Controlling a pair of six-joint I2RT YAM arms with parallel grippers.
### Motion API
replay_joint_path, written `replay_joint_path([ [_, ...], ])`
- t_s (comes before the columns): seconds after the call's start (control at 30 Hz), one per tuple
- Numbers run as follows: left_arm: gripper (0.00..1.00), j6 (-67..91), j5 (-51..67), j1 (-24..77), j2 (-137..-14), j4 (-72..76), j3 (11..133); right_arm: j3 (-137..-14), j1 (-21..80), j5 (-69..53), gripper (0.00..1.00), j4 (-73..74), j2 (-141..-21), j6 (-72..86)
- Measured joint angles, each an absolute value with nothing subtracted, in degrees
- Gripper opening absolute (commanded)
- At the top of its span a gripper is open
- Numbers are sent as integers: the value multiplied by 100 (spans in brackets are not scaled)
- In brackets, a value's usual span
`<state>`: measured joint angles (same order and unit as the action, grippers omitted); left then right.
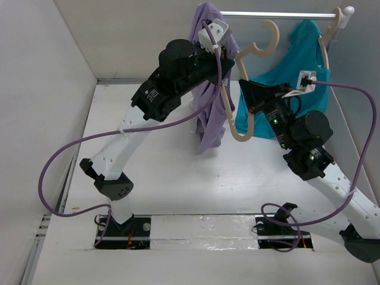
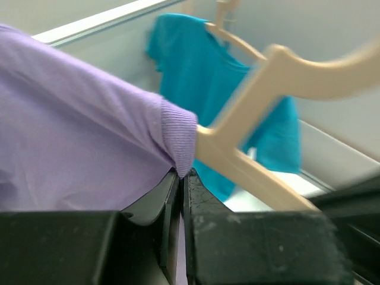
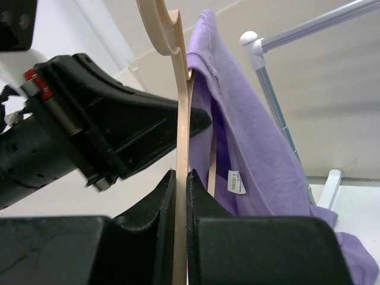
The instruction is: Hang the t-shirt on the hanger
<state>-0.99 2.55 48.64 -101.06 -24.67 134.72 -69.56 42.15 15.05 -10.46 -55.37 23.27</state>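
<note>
The left tool [image 2: 181,174] was closed, pinching the ribbed edge of the t-shirt [image 2: 71,136]. The right tool [image 3: 181,173] was clamped narrowly on the hanger [image 3: 183,119]. Both arms reached up over the surface [image 1: 166,178], and the t-shirt hung draped against the hanger between them.

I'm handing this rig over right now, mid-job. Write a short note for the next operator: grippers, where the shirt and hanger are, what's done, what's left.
Left gripper: shut on the ribbed edge of the purple t-shirt, holding it up off the table.
Right gripper: shut on a thin arm of the wooden hanger, held upright against the shirt.
Done: both are lifted and together; one hanger arm seems to meet the ribbed opening.
Left: work the hanger fully inside; the shirt does not yet hang from it.
Nearby: a teal shirt hangs on the rail.
</note>
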Motion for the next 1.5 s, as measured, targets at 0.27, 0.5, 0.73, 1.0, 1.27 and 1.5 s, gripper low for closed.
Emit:
replay_joint_path([
  [0.27, 0, 198, 1811, 4779, -9736, -2659, 13080, -6785, 3684, 808, 0, -1597, -5798, 2499],
  [0.5, 0, 403, 2495, 4477, -9579, -2707, 13074, -6788, 3262, -281, 0, -2517, -6169, 2768],
  [0.73, 0, 873, 3470, 4720, -9459, -2768, 13074, -6849, 3472, -467, 0, -3186, -6840, 2757],
  [1.0, 12, 1278, 3820, 4678, -9120, -2655, 12798, -6375, 3695, -329, 0, -3271, -6742, 2816],
  [1.27, 69, 1413, 2816, 4696, -8866, -2626, 12442, -6375, 3520, 78, 0, -3391, -6484, 2954],
  [1.5, 69, 1726, 2093, 4547, -8534, -2038, 12278, -6375, 3446, 217, 0, -3391, -6331, 3009],
])
